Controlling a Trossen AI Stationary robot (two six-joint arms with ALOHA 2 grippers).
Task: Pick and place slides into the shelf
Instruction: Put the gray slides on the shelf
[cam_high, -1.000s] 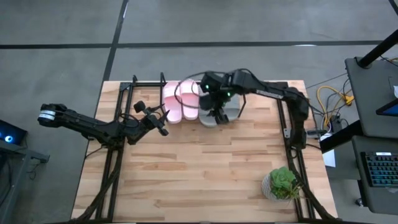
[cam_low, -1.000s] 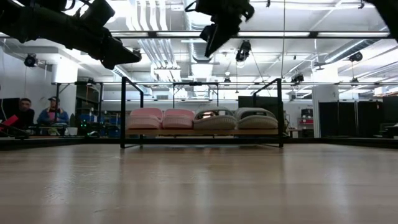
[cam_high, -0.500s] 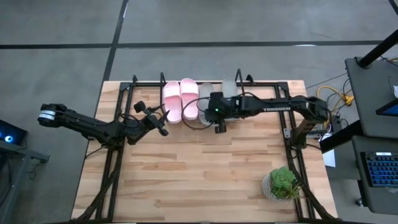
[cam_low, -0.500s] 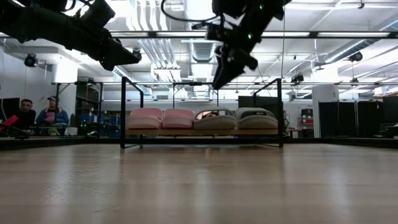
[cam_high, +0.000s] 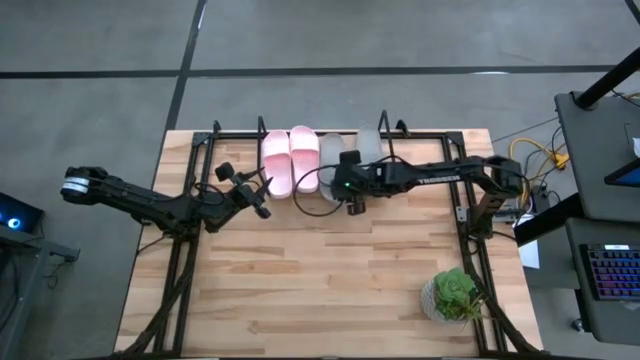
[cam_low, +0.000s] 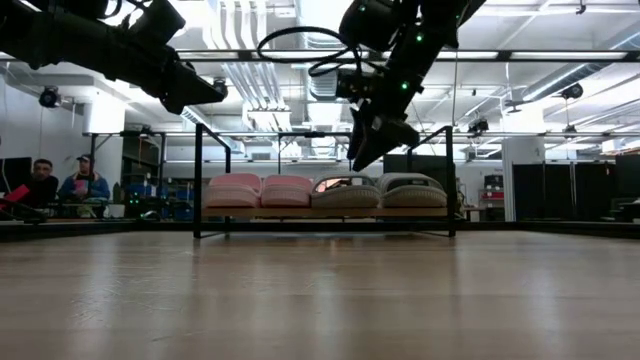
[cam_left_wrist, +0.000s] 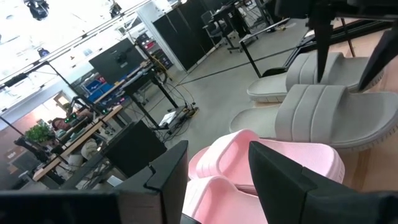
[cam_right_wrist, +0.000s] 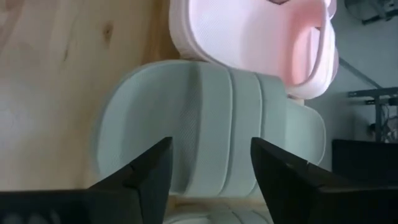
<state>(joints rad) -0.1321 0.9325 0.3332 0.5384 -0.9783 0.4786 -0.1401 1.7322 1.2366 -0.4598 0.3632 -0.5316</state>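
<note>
Two pale pink slides (cam_high: 290, 160) and two grey slides (cam_high: 368, 143) lie side by side, soles down, on the wooden board of the black wire shelf (cam_high: 215, 135) at the table's far side. My right gripper (cam_low: 362, 158) hangs open just above the left grey slide (cam_low: 345, 192), pointing steeply down. In the right wrist view its fingers frame that grey slide's strap (cam_right_wrist: 211, 124) without touching it. My left gripper (cam_high: 260, 200) waits open in the air, left of the shelf's front, looking level at the pink slides (cam_left_wrist: 280, 162).
A small green potted plant (cam_high: 455, 292) stands at the table's near right corner. The table's black frame rails (cam_high: 180, 270) run along both sides. Bare wooden tabletop (cam_high: 320, 280) lies in front of the shelf. People sit far behind the table (cam_low: 40, 180).
My right gripper has come down from high above the shelf toward the left grey slide and has tipped to point less steeply down, while its arm has stretched out low across the shelf's front. The slides have not moved.
</note>
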